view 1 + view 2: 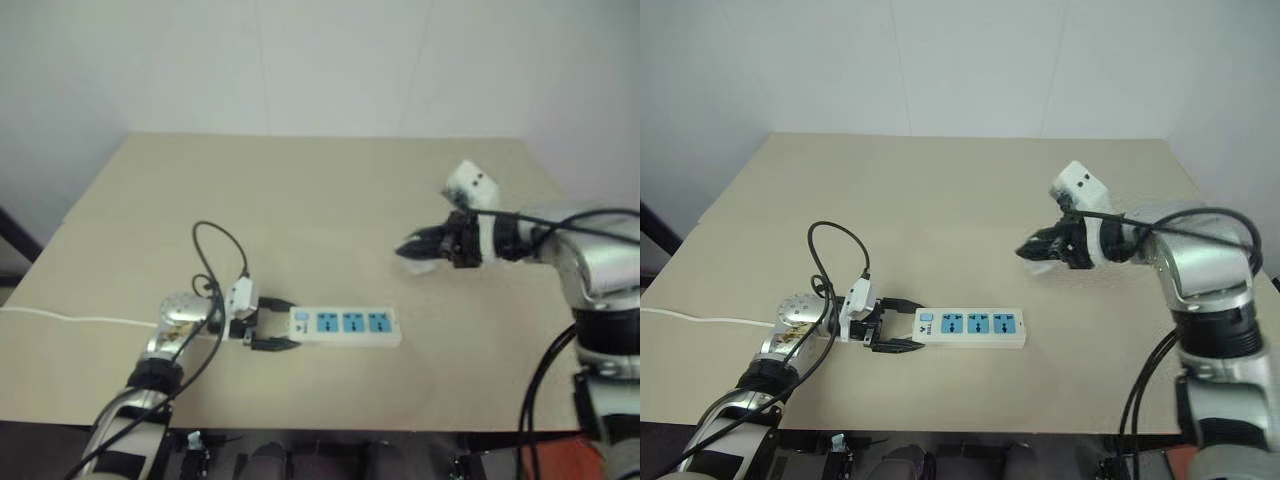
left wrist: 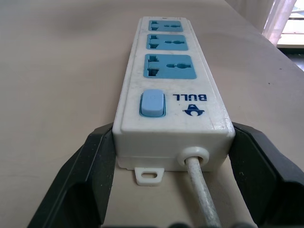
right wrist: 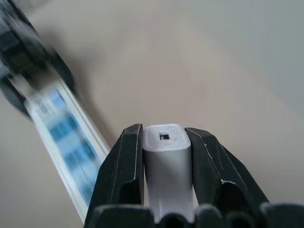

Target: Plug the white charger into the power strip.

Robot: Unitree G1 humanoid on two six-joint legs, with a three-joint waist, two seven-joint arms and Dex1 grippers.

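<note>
The right hand (image 1: 1024, 251), clamping the charger (image 3: 167, 161), hangs above the bench (image 1: 330, 190), right of the power strip (image 1: 345, 325), whose switch end the left hand (image 1: 285, 325) grips.

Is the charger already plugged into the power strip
No, the white charger is clamped in the right gripper, above the table, apart from the power strip.

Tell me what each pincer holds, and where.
Left pincer clamps the power strip by its switch end's sides. Right pincer grips the white charger by its flanks.

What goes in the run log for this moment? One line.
left gripper: shut on power strip | right gripper: shut on white charger, above table
</note>
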